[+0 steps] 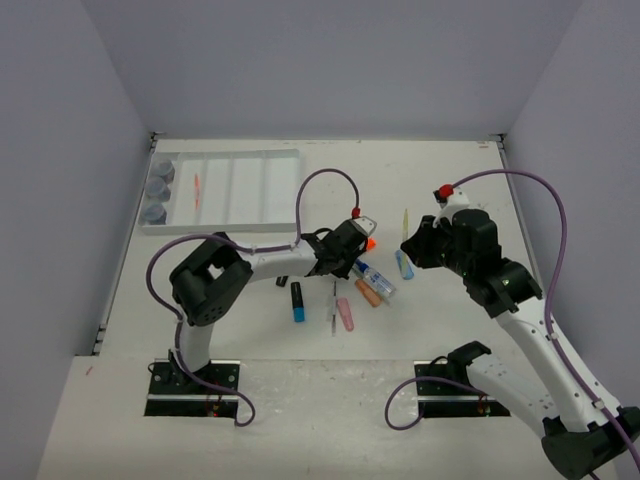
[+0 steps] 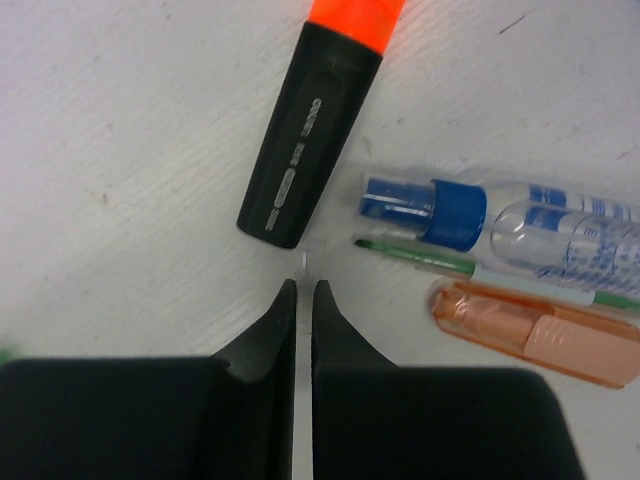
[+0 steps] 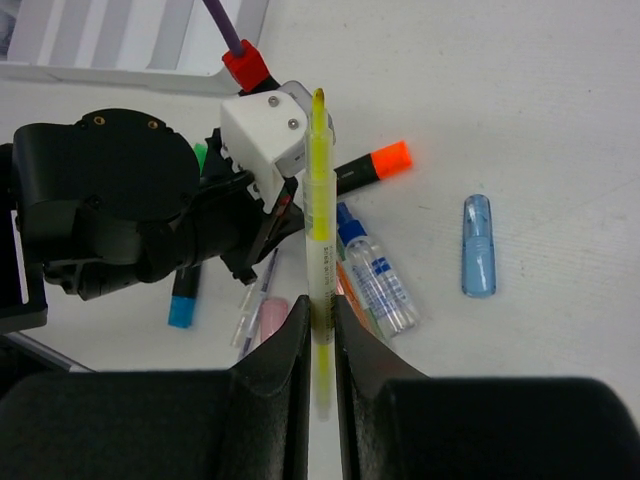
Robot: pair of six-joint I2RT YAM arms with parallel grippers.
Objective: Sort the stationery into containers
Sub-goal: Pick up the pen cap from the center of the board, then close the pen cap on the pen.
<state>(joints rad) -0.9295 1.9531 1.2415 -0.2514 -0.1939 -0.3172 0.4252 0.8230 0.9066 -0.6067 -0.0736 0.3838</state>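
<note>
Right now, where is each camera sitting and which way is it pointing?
Top: above and behind, looking down on the table; left arm, right arm and their bases show.
Left wrist: looks down past the shut left fingers at the orange highlighter and glue bottle.
Right wrist: looks past the right fingers pinching a yellow pen, towards the left arm.
Shared: both wrist views show that highlighter and bottle.

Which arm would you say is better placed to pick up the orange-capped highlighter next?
The left arm: its jaws, though shut on something thin and pale, sit just short of the black end of the orange-capped highlighter. The right arm is busy too, its jaws clamped on a yellow pen.
</note>
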